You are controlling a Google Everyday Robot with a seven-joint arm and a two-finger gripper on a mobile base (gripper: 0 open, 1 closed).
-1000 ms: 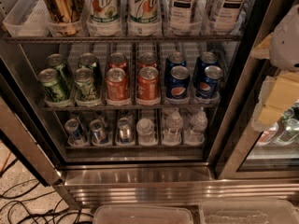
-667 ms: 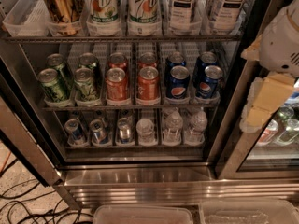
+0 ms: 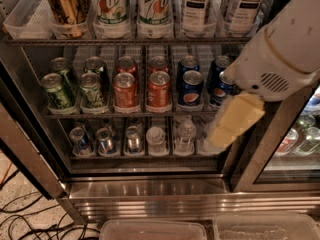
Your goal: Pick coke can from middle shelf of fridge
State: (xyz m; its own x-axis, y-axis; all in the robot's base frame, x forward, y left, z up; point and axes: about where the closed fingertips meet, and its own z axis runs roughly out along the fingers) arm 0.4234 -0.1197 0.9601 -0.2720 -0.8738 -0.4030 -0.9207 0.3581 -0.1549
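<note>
- Red coke can (image 3: 159, 90) stands at front of middle shelf (image 3: 100, 115), fourth lane from left (blue Pepsi can (image 3: 191, 88) just beside).
- Gripper (image 3: 218, 140) hangs before fridge (image 3: 150, 191) right side, apart from can; open.

The middle shelf (image 3: 135, 115) carries clear lane trays (image 3: 95, 109) side by side: green cans (image 3: 57, 90) on the left, red coke cans (image 3: 159, 90) in the centre, blue Pepsi cans (image 3: 191, 88) on the right. My gripper (image 3: 216, 142) hangs before its right end.
</note>
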